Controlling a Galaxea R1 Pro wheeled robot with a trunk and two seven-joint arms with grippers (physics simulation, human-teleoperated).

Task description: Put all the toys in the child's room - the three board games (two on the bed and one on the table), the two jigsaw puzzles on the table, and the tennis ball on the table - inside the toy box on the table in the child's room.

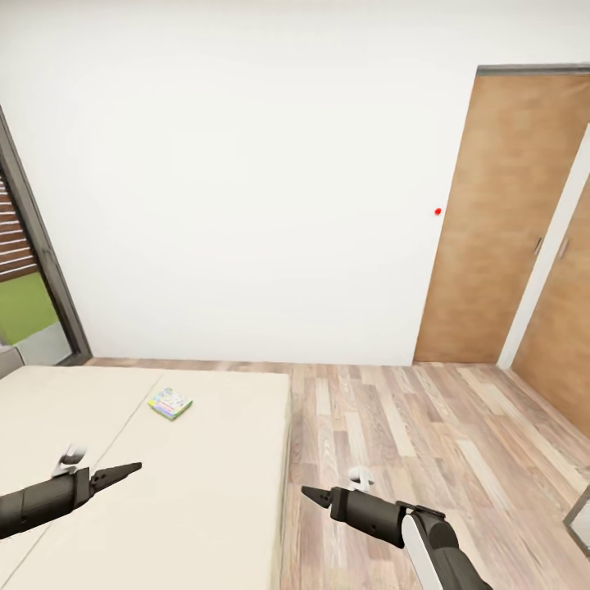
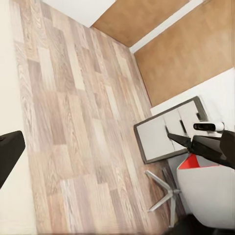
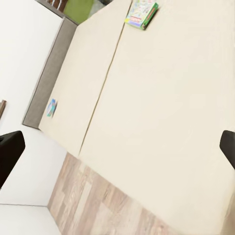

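On the bed [image 1: 205,492], a long beige mattress, lies a pale green-edged board game [image 1: 170,402] near the far end. The right wrist view shows that same game [image 3: 142,12] and a second, blue board game [image 3: 51,107] beside the grey headboard [image 3: 49,73]. My left gripper [image 1: 138,467] hovers over the mattress, well short of the green-edged game, open and empty. My right gripper [image 1: 305,491] hangs over the floor just off the bed's side, its fingers [image 3: 10,152] spread wide with nothing between them. The toy box, puzzles and tennis ball are out of view.
Wood-plank floor [image 1: 410,442] runs right of the bed to a white wall and brown doors [image 1: 483,221]. The table's dark-framed drawer end [image 2: 161,137] stands at the far right [image 1: 580,516], with a chair's star base [image 2: 164,191] beside it. A window [image 1: 24,287] is at the left.
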